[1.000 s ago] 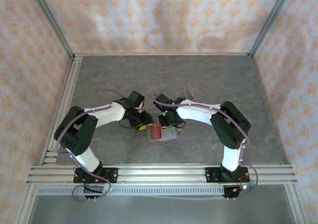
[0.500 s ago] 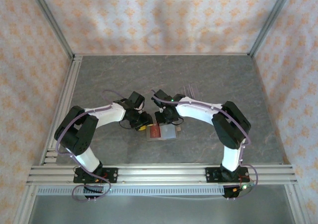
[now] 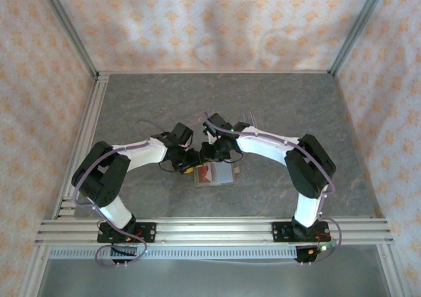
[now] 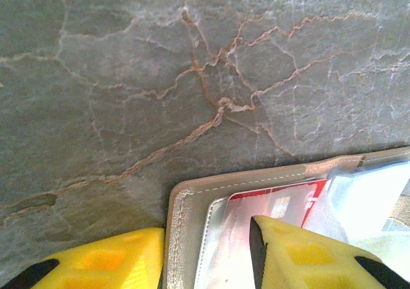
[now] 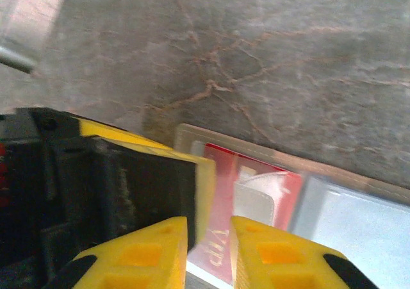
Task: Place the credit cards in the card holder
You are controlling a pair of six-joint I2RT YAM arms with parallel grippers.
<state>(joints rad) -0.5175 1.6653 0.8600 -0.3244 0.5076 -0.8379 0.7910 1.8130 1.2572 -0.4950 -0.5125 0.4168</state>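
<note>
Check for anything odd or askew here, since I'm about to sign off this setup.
Nothing spilled or damaged. The open olive-tan folding wallet lies flat on the grey stone-patterned table, a red card tucked in its left half. Only its clear plastic sleeve looks slightly rumpled.

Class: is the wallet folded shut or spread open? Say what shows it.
Spread open: the wallet shows its grey inside, with a red card visible.

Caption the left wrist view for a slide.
The left gripper straddles the edge of the open wallet, a red card inside.
</note>
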